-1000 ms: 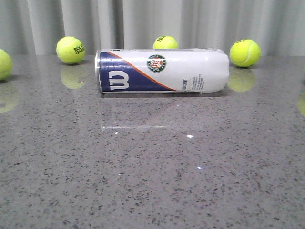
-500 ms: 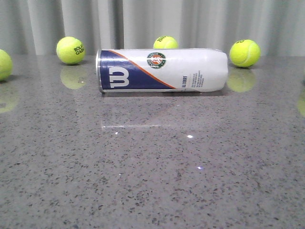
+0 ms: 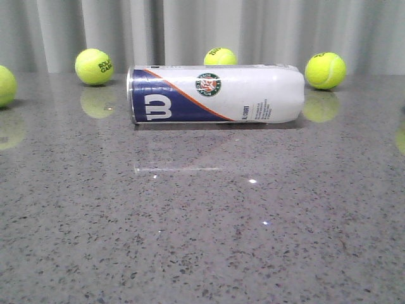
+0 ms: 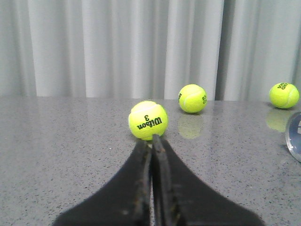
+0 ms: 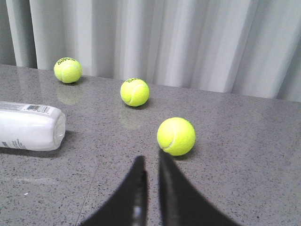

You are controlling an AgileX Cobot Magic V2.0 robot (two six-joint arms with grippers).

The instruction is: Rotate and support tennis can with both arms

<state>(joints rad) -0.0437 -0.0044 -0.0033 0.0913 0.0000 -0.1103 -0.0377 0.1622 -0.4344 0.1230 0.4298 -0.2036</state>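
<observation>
The tennis can [image 3: 215, 94] lies on its side on the grey table [image 3: 202, 228], its silver rim to the left and its white end to the right. No arm shows in the front view. In the left wrist view my left gripper [image 4: 151, 139] is shut and empty, and only the can's silver rim [image 4: 295, 136] shows, off to one side. My right gripper [image 5: 150, 156] stands open by a narrow gap with nothing in it. It is well apart from the can's white end [image 5: 30, 126].
Several yellow-green tennis balls stand around the can: behind it [image 3: 219, 56], back left [image 3: 93, 66], back right [image 3: 325, 70] and at the left edge [image 3: 5, 85]. One ball [image 4: 147, 120] sits just past my left fingertips, another [image 5: 176, 136] just past my right. A grey curtain [image 3: 202, 25] closes the back.
The can rocked slightly about its long axis, its logo lifting and dropping back to about where it was. It has not shifted along the table.
</observation>
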